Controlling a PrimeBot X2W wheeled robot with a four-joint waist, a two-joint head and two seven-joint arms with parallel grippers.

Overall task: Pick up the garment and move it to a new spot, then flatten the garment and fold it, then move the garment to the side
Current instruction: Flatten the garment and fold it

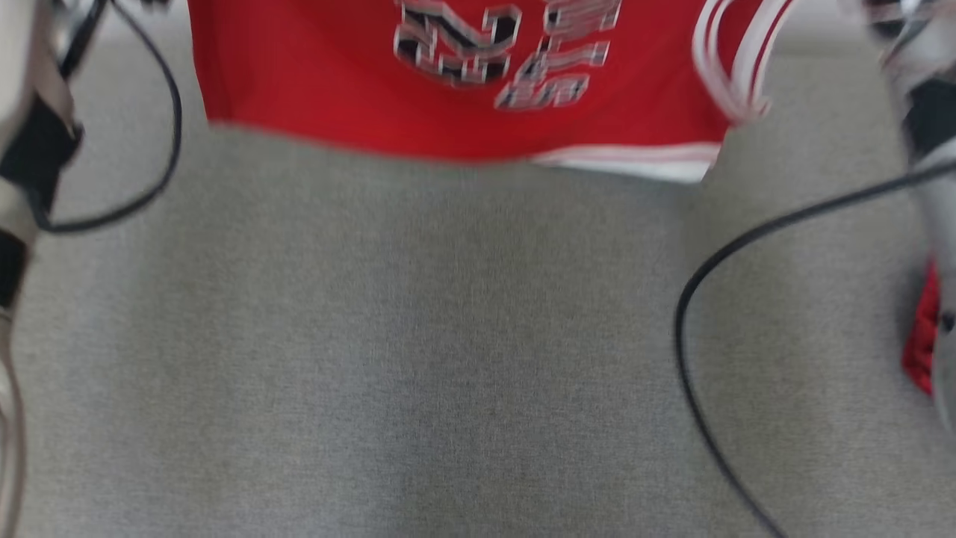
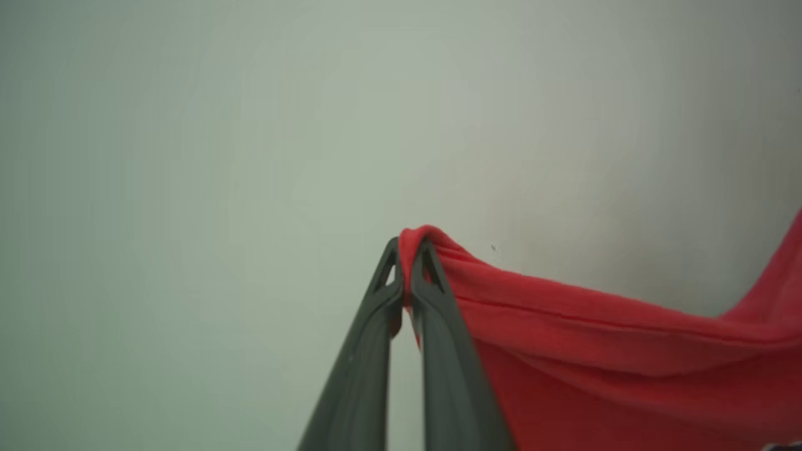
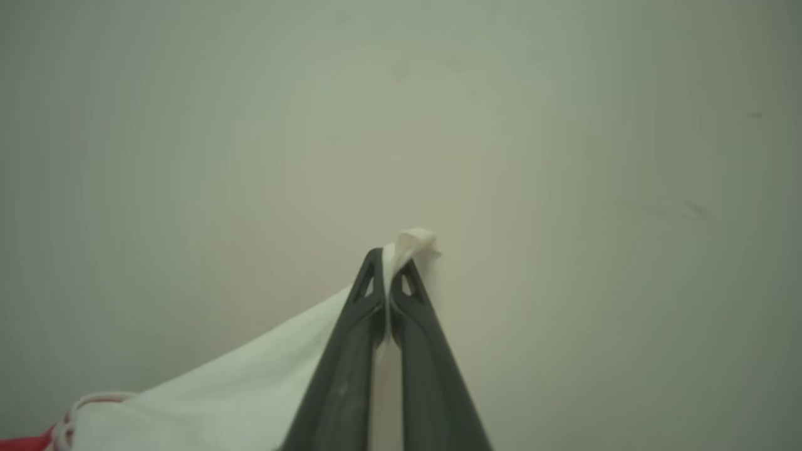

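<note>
Pinching a red fold of the basketball jersey (image 2: 595,351), the left gripper (image 2: 406,275) points at a pale wall (image 2: 188,156), its two dark fingers pressed together on the cloth. The right gripper (image 3: 387,282) is clamped the same way on the jersey's white trim, and the fabric sags away from each grip. In the blurred head view the jersey hangs print-forward over the far edge of the grey cloth-covered surface (image 1: 418,359). The left forearm (image 1: 30,149) and right forearm (image 1: 922,90) rise at the sides, each trailing a black cable (image 1: 691,299).
</note>
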